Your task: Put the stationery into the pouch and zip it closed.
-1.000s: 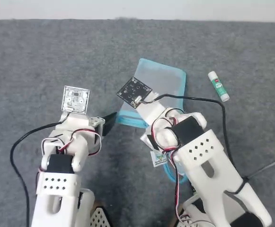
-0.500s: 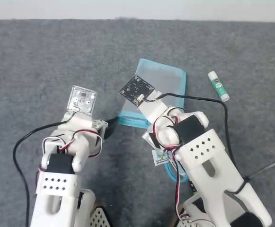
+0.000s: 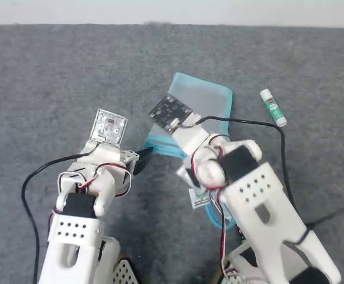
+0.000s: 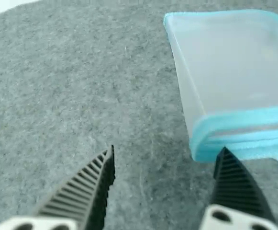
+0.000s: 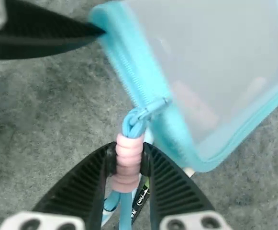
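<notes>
Clenching the pink zip pull (image 5: pixel 127 168) with the right pincer (image 5: pixel 127 149) at a corner of the translucent, blue-edged pouch (image 5: pixel 210 72) lying on the surface (image 4: pixel 57 72). Holding the left pincer (image 4: pixel 167 158) wide open just beside it.

Translucent blue-edged pouch (image 3: pixel 210 100), pink zip pull (image 5: pixel 128 163); white glue stick (image 3: pixel 273 107) lying near, outside

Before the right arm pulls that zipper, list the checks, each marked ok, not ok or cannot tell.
1. Right gripper shut on the pink zipper pull: ok.
2. Left gripper clamping the pouch: not ok, open, one finger at its corner.
3. Glue stick inside the pouch: not ok, lies on the table beside it.
4. Pouch mouth open or zipped: cannot tell.
</notes>
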Tool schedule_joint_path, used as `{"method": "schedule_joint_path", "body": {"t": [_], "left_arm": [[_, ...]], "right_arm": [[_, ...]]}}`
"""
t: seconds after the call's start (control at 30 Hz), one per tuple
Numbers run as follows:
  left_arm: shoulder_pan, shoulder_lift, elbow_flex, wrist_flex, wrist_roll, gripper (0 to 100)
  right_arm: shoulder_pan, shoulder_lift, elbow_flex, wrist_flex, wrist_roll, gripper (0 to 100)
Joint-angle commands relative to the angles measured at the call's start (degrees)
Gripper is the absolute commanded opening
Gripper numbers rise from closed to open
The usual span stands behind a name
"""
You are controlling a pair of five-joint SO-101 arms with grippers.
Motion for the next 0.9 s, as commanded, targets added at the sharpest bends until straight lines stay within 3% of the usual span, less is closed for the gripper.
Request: {"method": "schedule_joint_path", "body": {"t": [0.0,0.47,0.7,0.87], "left_arm": [[0.4,0.5,0.9,-6.0,-0.4,32],[1.2,0.5,3.6,-11.3,-0.4,31],[5.8,0.1,6.5,-14.2,-0.3,0],[-1.5,-0.1,5.4,-14.3,4.2,1]], "right_arm": [[-5.2,-6.6,-4.4,3.7,0.7,0.6],[-7.8,-15.7,2.6,5.2,3.6,0.6],[-6.5,-14.4,3.0,5.3,3.7,0.6],[2.5,-9.8,2.9,3.3,6.4,0.6]]}}
